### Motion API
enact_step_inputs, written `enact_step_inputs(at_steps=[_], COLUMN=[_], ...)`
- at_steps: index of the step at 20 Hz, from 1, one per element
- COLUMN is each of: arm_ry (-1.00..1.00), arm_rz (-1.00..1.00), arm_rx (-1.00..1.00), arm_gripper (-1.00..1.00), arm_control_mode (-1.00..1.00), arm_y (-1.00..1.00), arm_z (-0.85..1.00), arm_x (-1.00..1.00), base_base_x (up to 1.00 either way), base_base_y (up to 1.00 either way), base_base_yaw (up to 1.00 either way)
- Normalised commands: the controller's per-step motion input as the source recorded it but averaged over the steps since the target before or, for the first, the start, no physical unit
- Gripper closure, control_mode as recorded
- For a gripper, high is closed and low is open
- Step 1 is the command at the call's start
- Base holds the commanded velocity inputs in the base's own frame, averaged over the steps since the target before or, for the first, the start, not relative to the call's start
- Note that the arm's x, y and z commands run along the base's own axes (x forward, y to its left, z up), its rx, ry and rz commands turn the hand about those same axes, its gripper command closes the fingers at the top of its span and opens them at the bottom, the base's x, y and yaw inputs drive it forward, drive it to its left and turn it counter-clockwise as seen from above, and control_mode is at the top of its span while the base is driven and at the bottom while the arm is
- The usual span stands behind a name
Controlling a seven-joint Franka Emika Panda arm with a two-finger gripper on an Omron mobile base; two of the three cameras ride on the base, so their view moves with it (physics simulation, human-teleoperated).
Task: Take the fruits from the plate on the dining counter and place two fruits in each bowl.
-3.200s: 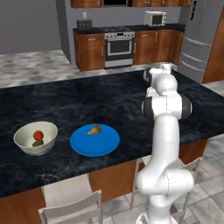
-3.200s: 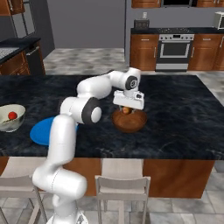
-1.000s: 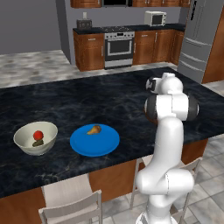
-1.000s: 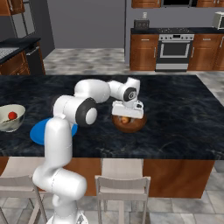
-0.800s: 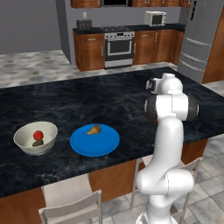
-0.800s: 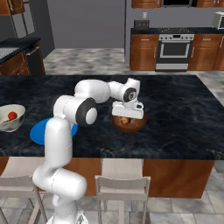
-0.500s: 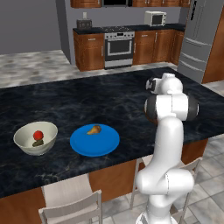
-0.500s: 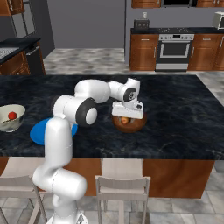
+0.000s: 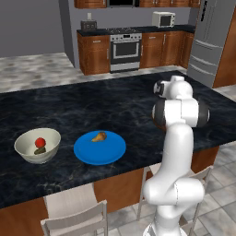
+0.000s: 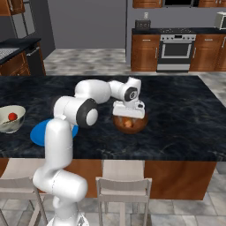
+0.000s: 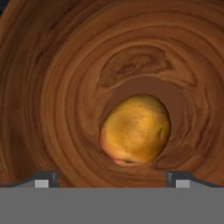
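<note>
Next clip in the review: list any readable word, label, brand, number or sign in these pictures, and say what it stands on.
None can be read.
White microwave on the back counter: front panel too small and blurred to tell.
Steel stove: control strip shows no legible marks.
Flat round blue plate, cream-white bowl, brown wooden bowl and the orange round fruit in it: plain surfaces, no lettering.

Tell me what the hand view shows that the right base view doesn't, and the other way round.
Hand view: the wood-grain rings inside the brown wooden bowl, the orange fruit lying at its bottom, and the pincer open, its fingertips clear of the fruit. Right base view: the arm reaching over the black dining counter, the blue plate behind it, and the cream bowl with a red fruit at far left. Shared: the wooden bowl with the orange fruit inside, pincer above it.
</note>
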Motion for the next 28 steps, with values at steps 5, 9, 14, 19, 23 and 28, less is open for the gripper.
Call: enact_step_inputs(at_steps=[5, 9, 14, 19, 23, 28], arm_ry=[-0.02, -0.17, -0.38, -0.49, -0.29, -0.15], arm_rz=[0.03, 0.02, 0.0, -0.01, -0.1, -0.14], arm_rx=[0.0, 0.0, 0.0, -0.01, 0.0, 0.0], arm_gripper=[-1.0, -1.0, -1.0, -1.0, -1.0, -1.0], arm_control_mode=[-1.0, -1.0, -1.0, -1.0, -1.0, -1.0], arm_y=[0.02, 0.09, 0.41, 0.6, 0.76, 0.77], arm_z=[0.29, 0.56, 0.52, 0.32, 0.43, 0.49], arm_x=[0.01, -0.23, -0.33, -0.01, 0.28, 0.31], base_base_x=[0.0, 0.0, 0.0, 0.0, 0.0, 0.0], base_base_y=[0.0, 0.0, 0.0, 0.0, 0.0, 0.0], base_base_yaw=[0.0, 0.0, 0.0, 0.0, 0.0, 0.0])
